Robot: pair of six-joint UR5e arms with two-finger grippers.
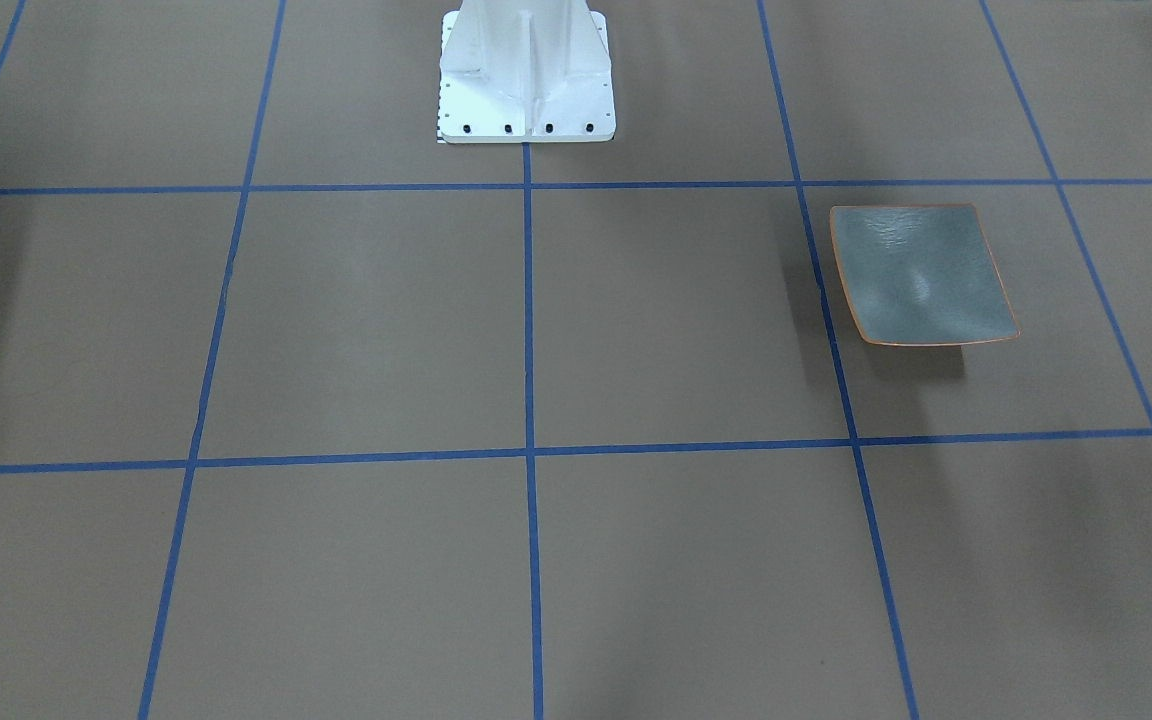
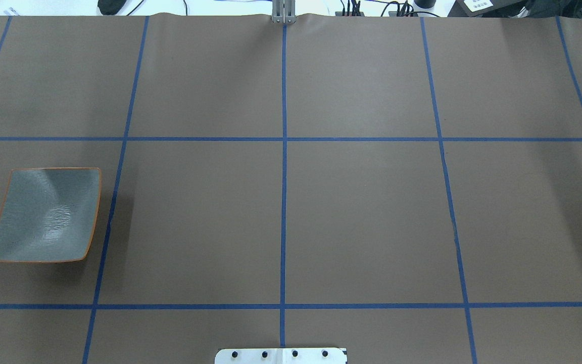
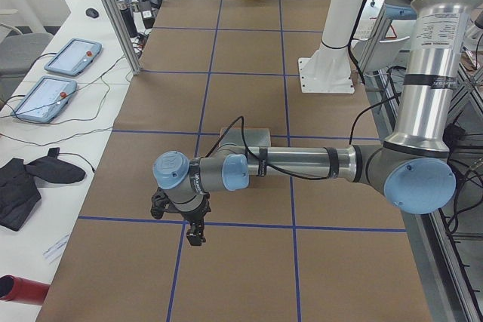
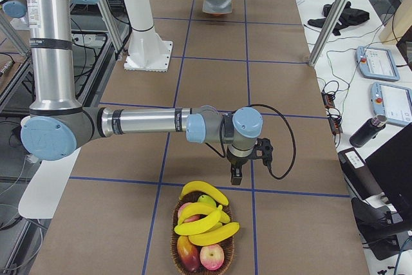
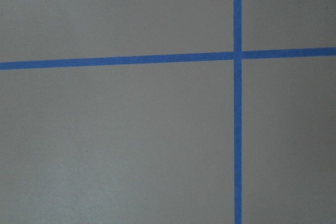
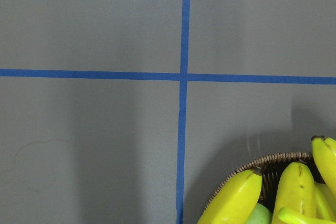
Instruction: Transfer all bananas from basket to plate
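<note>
Bananas (image 4: 201, 214) lie heaped in the basket (image 6: 273, 158) at the table's right end, well apart from the plate (image 2: 43, 215), so the right gripper (image 4: 236, 175) hanging just beside them, open or closed I cannot tell, should likely take the topmost one mid-length.

The left arm (image 3: 294, 162) and right arm (image 4: 145, 122) stretch out level; the left gripper (image 3: 195, 236) and right gripper (image 4: 235, 178) point straight down, openness unclear.
</note>
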